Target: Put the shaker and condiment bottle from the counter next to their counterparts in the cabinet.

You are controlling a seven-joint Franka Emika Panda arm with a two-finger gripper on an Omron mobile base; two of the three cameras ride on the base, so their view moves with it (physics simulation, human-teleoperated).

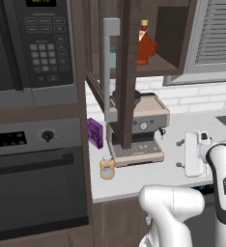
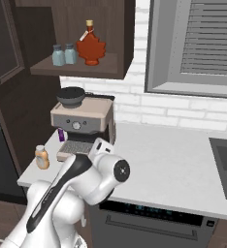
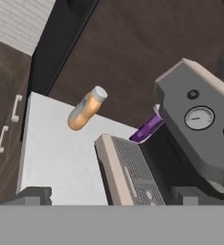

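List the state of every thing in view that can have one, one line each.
cabinet: door open, shelf exposed.
condiment bottle: upright on the counter, not held.
red-orange bottle: upright on the cabinet shelf.
two shakers: upright on the shelf, left of the red-orange bottle.
gripper: open, empty, looking toward the condiment bottle.
coffee machine: on the counter.
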